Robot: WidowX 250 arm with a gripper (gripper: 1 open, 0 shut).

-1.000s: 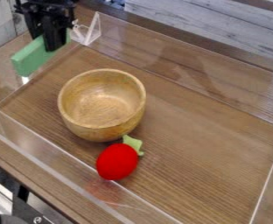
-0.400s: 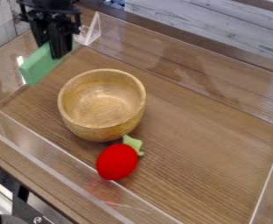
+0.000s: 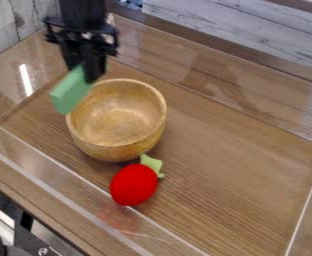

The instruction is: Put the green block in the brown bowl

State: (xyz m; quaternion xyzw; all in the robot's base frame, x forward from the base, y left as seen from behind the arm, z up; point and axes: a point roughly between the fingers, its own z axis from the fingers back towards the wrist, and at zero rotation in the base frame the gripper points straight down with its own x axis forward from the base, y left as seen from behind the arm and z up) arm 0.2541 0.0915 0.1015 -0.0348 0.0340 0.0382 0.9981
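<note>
1. The claw [image 3: 87, 68] hangs near the upper left of the view, a dark assembly pointing straight down over the wooden surface [image 3: 232, 150].
2. It is clenched on the green block [image 3: 71, 92] — the mint-green bar is pinched at its upper end between the dark fingers and dangles below them, tilted, its lower end swung out to the left.
3. The block is in the air, clear of the surface, just beside the upper-left rim of the brown bowl [image 3: 116, 120]; its lower corner sits close to the rim's outer edge, and whether the two touch is hard to tell from this angle.
4. The block is a little blurred, so its edges look soft.
5. The bowl stands upright left of centre, round, light wood with a thick rim and visible grain, and its inside is bare.
6. In front of the bowl, toward the near edge, lies a red strawberry toy [image 3: 135, 184] with a small green leaf pointing up toward the bowl — near the bowl's base but not clearly touching it.
7. Clear plastic walls [image 3: 25, 62] ring the surface, catching glare along the left and near sides.
8. Grey planks run across behind the far wall.
</note>
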